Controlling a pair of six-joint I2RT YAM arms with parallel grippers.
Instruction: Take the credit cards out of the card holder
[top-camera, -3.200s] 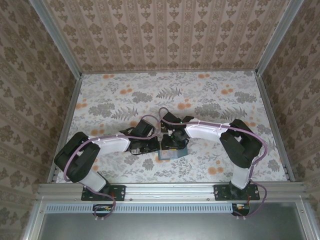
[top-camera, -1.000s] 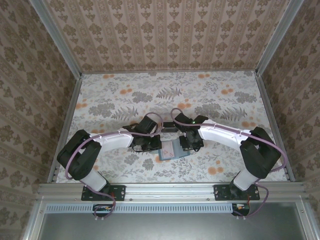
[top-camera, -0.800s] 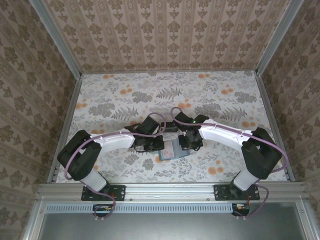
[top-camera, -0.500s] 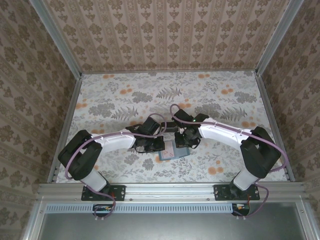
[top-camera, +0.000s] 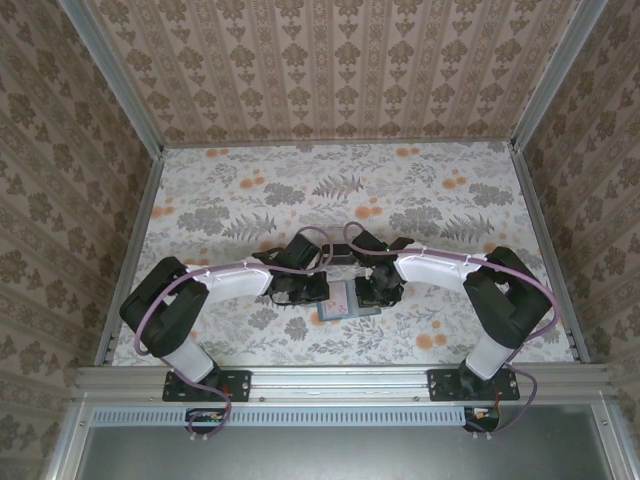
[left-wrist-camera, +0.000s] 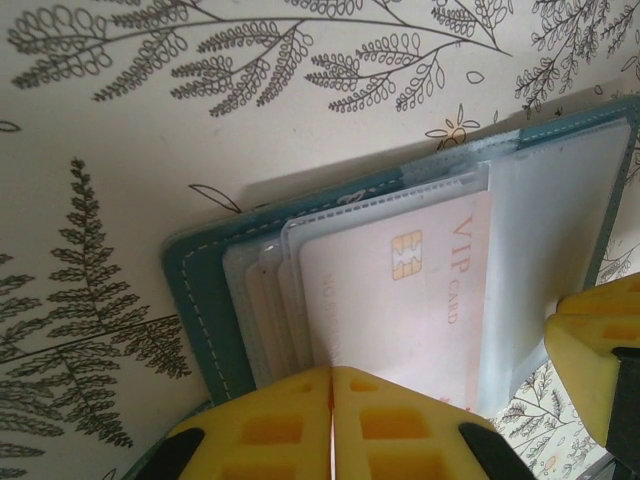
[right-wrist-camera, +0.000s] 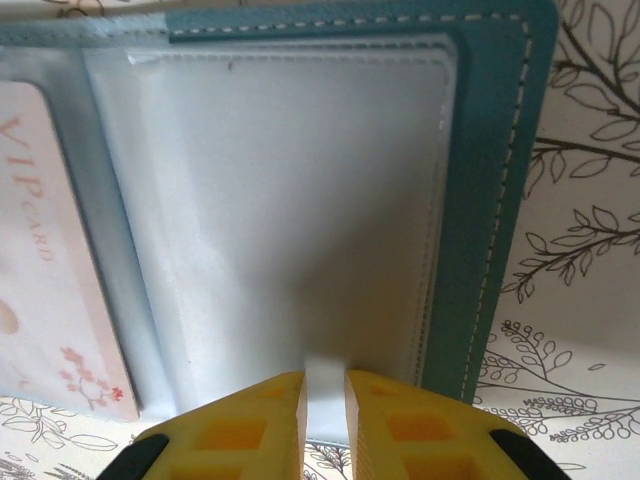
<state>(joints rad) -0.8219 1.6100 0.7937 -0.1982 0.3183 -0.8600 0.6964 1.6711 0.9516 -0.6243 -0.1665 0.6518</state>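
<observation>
- The left pincer (left-wrist-camera: 332, 385) has its yellow jaws pressed together at the near edge of the open holder, over the bottom of the top card. I cannot tell whether anything thin is caught between them. If it bears down on that card, the card is pinned and cannot slide out.
- The pale pink VIP card (left-wrist-camera: 400, 290) with a gold chip lies in the front pocket of the holder's left half. More pinkish edges are stacked behind it. A careless pull may drag several out at once, or leave the rear ones buried.
- The small teal stitched card holder (left-wrist-camera: 200, 300) lies open and flat on the floral-patterned worktop (left-wrist-camera: 150, 120), between the two arms. Nothing fixes it but the left pincer, so a sideways tug could make it skid or fold shut.
- The clear plastic sleeve (right-wrist-camera: 290, 200) on the right half looks empty.
- The right pincer (right-wrist-camera: 325, 385) is nearly closed, with a pale strip of that sleeve's near edge showing between its jaws. It grips neither the sleeve nor a card, but gripping the sleeve and pulling here would likely lift the whole holder or strain the seam.
</observation>
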